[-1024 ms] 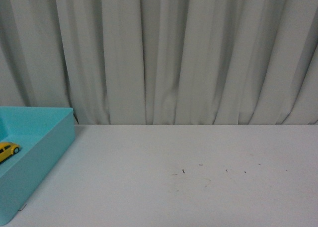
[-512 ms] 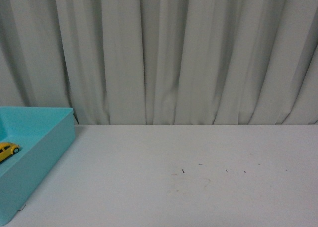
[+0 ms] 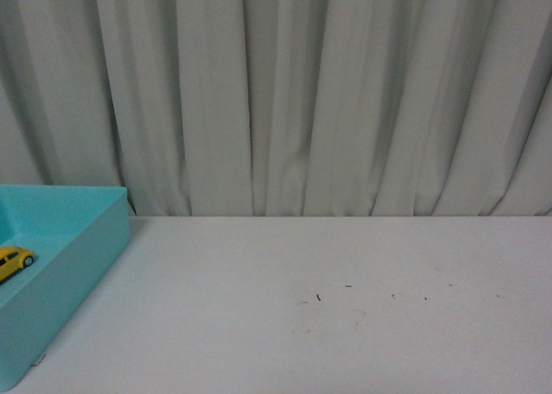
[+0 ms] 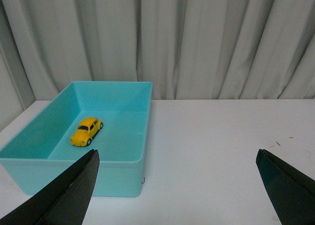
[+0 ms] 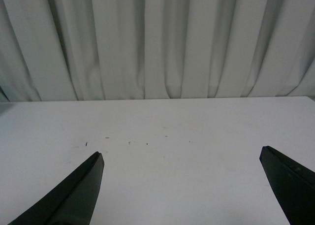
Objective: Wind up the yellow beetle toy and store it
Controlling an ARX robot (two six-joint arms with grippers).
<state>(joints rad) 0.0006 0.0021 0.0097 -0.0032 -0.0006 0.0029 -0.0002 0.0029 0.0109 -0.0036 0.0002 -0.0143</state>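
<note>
yellow beetle toy [image 4: 86, 131] upright on wheels in teal bin [image 4: 133, 173].

My yellow beetle toy [image 4: 86, 131] is showing dark windows and black wheels, left of centre, inside a turquoise bin [image 4: 123, 176]; my black fingers [image 4: 64, 195] are framing a white table [image 4: 211, 151] under pale grey pleated curtains [image 4: 197, 38]

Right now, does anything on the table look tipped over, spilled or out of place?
Nothing stands out. The yellow beetle toy sits upright on its wheels inside the teal bin; only a few tiny dark specks mark the white table.
</note>
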